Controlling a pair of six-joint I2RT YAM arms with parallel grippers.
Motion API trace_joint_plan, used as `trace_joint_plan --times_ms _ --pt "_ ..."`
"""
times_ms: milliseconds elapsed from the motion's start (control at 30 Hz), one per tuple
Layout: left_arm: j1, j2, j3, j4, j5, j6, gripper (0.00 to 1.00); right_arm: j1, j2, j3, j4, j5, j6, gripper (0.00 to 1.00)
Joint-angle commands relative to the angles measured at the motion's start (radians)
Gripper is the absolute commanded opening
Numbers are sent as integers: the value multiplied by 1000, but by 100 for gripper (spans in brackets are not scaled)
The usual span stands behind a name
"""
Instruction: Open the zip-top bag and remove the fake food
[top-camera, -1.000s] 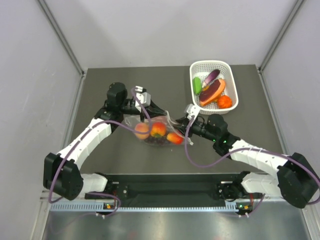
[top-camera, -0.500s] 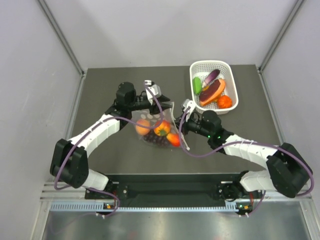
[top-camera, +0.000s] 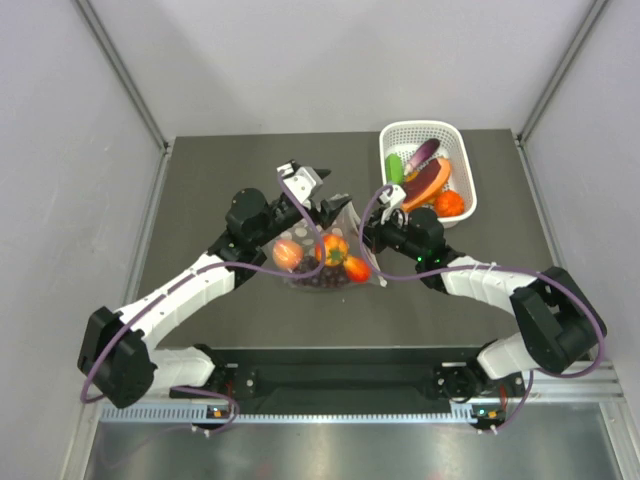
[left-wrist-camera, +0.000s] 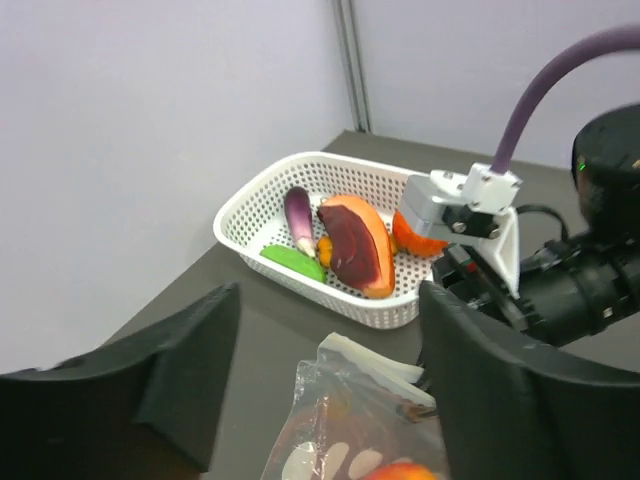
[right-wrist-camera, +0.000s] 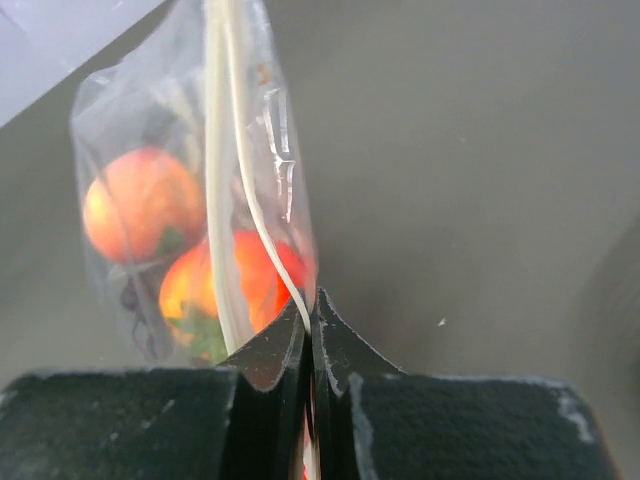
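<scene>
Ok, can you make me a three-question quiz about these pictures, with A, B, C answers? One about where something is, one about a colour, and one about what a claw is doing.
1. Where is the white basket?
A) near left corner
B) far right part of the table
C) between the arm bases

2. What colour is the long eggplant in the basket?
A) purple
B) yellow
C) blue

3. What is the right claw doing?
A) standing wide open
B) holding the basket
C) pinching the edge of the zip-top bag

Answers: 1 B, the top view shows it at the far right. 2 A, the left wrist view shows it purple. 3 C, the right wrist view shows it shut on the bag's strip.
</scene>
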Motion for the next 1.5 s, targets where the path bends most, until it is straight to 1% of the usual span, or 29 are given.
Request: trace_joint_plan --times_ms 0,33,67,133,200,300,333,367,400,500,633,767,900,1000,1100,1200,1233,1267,1300,1333,1367,1467 --pt "-34 -39 2 2 -169 -65 80 -40 23 48 118 -31 65 0" --pt "-39 -39 -1 -9 -193 -94 87 -60 34 48 129 -42 85 0" --pt "-42 -38 -14 -30 -213 -104 88 -68 39 49 152 -49 95 0" --pt "-57 -32 -44 -40 -311 -136 88 -79 48 51 169 -60 119 0" --pt "-79 -25 -105 -31 -409 -154 88 -80 51 54 187 -71 130 0" --pt "-118 -10 -165 -14 -449 -168 88 -80 50 55 200 -71 156 0" --pt "-132 1 -172 -14 -457 -208 88 -79 48 57 200 -69 159 0" --pt "-146 5 -189 -11 -462 -216 88 -79 48 57 198 -68 162 0" --pt "-181 11 -199 11 -462 -222 88 -80 46 55 198 -63 167 0" --pt "-241 37 -234 48 -506 -246 88 -82 39 51 187 -40 168 0" --pt "-272 80 -268 141 -549 -286 88 -82 33 42 183 -36 167 0" --pt "-292 125 -252 155 -587 -308 89 -80 27 29 187 -28 164 0" --pt "-300 220 -203 161 -640 -311 89 -82 13 11 204 -43 165 0" --pt "-300 263 -186 207 -658 -318 89 -82 4 -1 210 -46 164 0" --pt "-300 292 -156 200 -724 -314 86 -83 -3 -9 206 -57 159 0" --pt "-300 300 -148 189 -776 -297 58 -80 -6 -12 195 -72 151 0" --pt "-300 298 -148 184 -784 -292 44 -82 -9 -14 192 -77 151 0" --pt "-300 292 -148 178 -794 -285 20 -82 -16 -17 192 -77 151 0" --pt "-300 288 -148 161 -819 -274 9 -82 -21 -21 190 -79 148 0" --pt "-300 280 -148 146 -830 -271 4 -82 -23 -23 186 -79 150 0" --pt "-298 266 -146 131 -831 -266 2 -82 -32 -24 178 -80 147 0" --pt "-300 228 -128 51 -833 -228 1 -82 -50 -32 166 -68 142 0"
